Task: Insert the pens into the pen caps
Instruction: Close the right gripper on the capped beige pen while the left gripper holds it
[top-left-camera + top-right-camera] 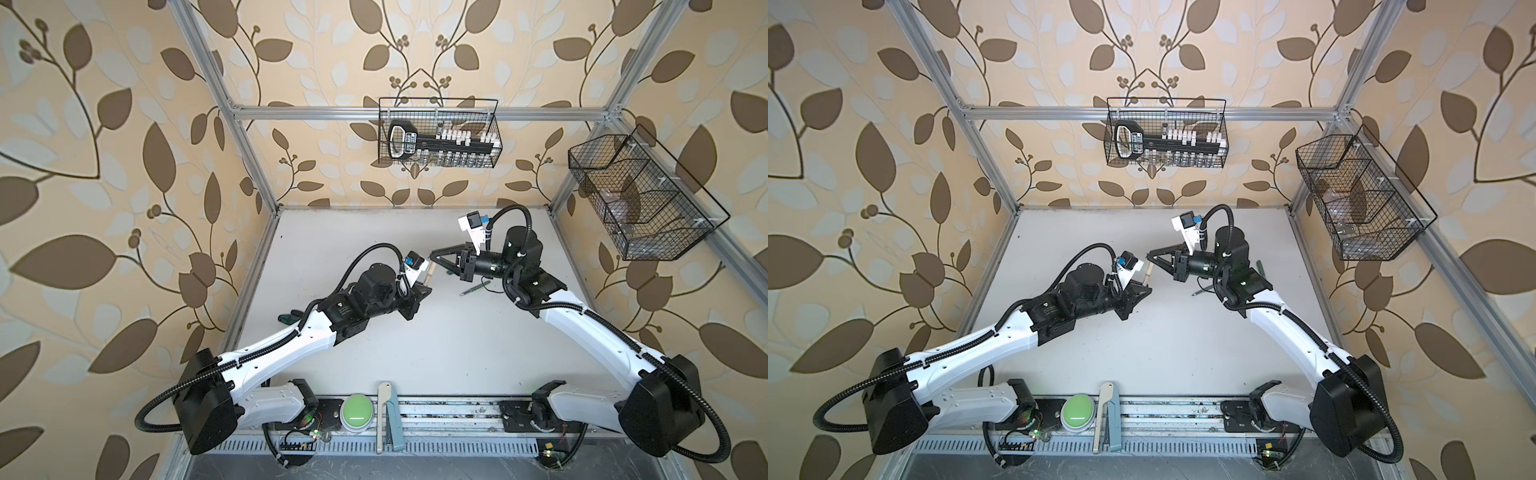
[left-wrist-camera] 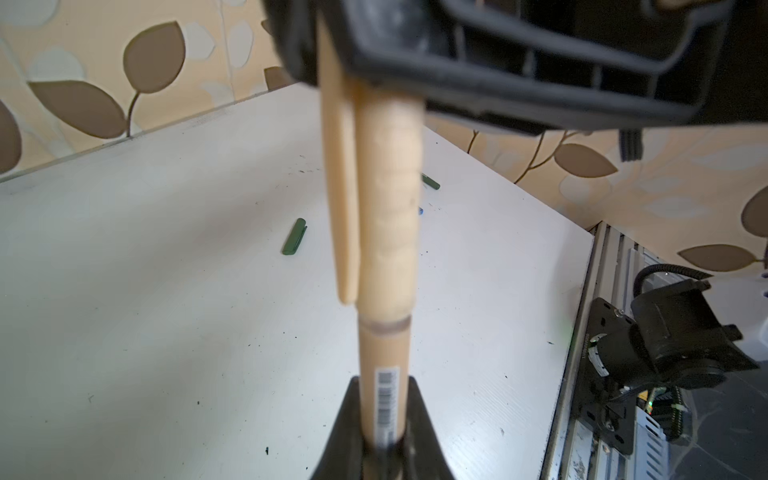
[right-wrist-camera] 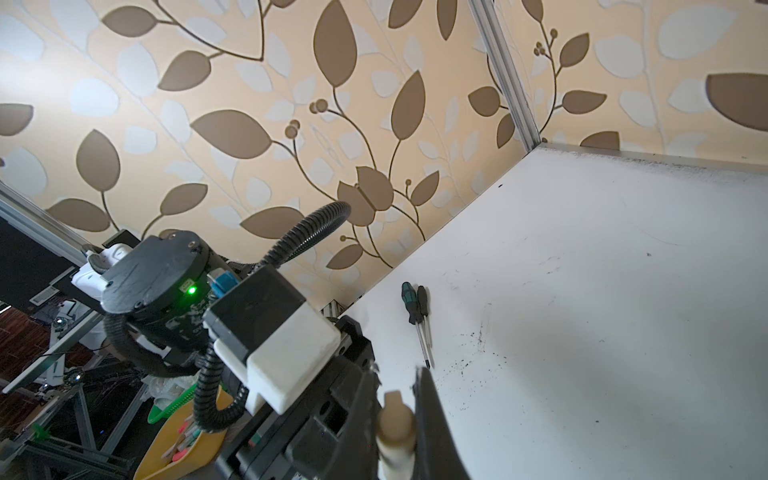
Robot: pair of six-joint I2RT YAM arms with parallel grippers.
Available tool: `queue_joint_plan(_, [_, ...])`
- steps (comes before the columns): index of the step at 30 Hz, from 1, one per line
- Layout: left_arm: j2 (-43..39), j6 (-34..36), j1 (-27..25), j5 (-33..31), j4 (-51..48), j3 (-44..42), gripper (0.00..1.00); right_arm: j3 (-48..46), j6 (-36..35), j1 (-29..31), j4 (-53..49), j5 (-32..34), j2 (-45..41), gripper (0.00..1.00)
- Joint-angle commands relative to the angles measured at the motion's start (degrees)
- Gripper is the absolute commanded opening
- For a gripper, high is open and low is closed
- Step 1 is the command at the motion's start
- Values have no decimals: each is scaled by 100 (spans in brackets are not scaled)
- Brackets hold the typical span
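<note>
Front rail (image 1: pixel 449 415): green button (image 1: pixel 357 409) is sitting on it, between the two arm bases.
Left arm (image 1: pixel 291 340): is reaching from the near left corner diagonally toward the middle of the table (image 1: pixel 436 353), with its wrist raised off the surface.
Left gripper (image 2: pixel 384 384): fingers are clamping the tan pen (image 2: pixel 380 349) on its barcoded barrel, and the pen is pointing away toward the opposite gripper.
Tan cap (image 2: pixel 388 216): is sitting over the pen's front end, with a thin dark ring showing at the joint and its clip lying alongside.
Right gripper (image 1: pixel 436 254): fingers are pinching the cap's far end.
Right arm (image 1: pixel 582 320): is bending back at the elbow, its forearm pointing leftward and roughly level.
Table beyond: dark green pen (image 1: pixel 476 287) is lying just beside the right forearm, and a dark green cap (image 2: pixel 294 237) is lying apart on its own.
Far wall: wire basket (image 1: pixel 438 133) is hanging from the frame.
</note>
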Motion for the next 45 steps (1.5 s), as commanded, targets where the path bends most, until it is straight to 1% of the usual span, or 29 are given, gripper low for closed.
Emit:
queue_joint_plan(1, [-29, 206, 21, -258, 785, 471, 0, -188, 116, 142, 101, -265, 160, 0])
queue_joint_plan(4, [-14, 319, 169, -324, 1199, 551, 0, -194, 116, 200, 98, -434, 266, 0])
queue_joint_plan(8, [99, 285, 587, 152, 1597, 770, 0, -182, -38, 205, -147, -608, 308, 0])
queue_joint_plan(12, [203, 254, 958, 606, 1779, 1035, 0, -225, -172, 231, -367, -759, 369, 0])
queue_joint_plan(16, [226, 101, 1270, 1012, 2223, 1146, 0, -310, -250, 321, -453, -959, 509, 0])
queue_joint_plan(18, [225, 138, 1381, 1103, 2264, 1254, 0, -369, -264, 379, -461, -1054, 564, 0])
queue_joint_plan(22, [211, 493, 1421, 1084, 2166, 1506, 0, -496, -274, 489, -470, -1447, 691, 0])
queue_joint_plan(26, [110, 868, 1428, 1043, 2038, 1665, 0, -516, -577, 541, -934, -1883, 796, 0])
queue_joint_plan(31, [-12, 1047, 1424, 945, 2069, 1705, 0, -499, -996, 666, -1542, -2040, 843, 0])
queue_joint_plan(33, [-37, 1015, 1429, 988, 2024, 1737, 0, -483, -1091, 663, -1693, -1921, 788, 0])
queue_joint_plan(34, [-53, 983, 1426, 1039, 1979, 1737, 0, -471, -1101, 598, -1722, -1776, 701, 3])
queue_joint_plan(35, [-55, 914, 1421, 1073, 1917, 1728, 0, -487, -1008, 490, -1613, -1611, 583, 16])
queue_joint_plan(37, [-25, 782, 1425, 1161, 1688, 1690, 0, -492, -735, 233, -1287, -1351, 319, 19])
queue_joint_plan(39, [-16, 608, 1427, 1285, 1412, 1582, 0, -422, -575, -34, -1074, -972, 10, 32])
queue_joint_plan(41, [-75, 317, 1405, 1421, 1220, 1292, 0, -411, -428, -264, -750, -575, -443, 44])
queue_joint_plan(42, [-130, 182, 1399, 1507, 1218, 1102, 0, -418, -382, -331, -623, -432, -627, 47])
queue_joint_plan(45, [-353, -241, 1301, 1439, 1242, 445, 0, -377, -472, -386, -504, -35, -1033, 52])
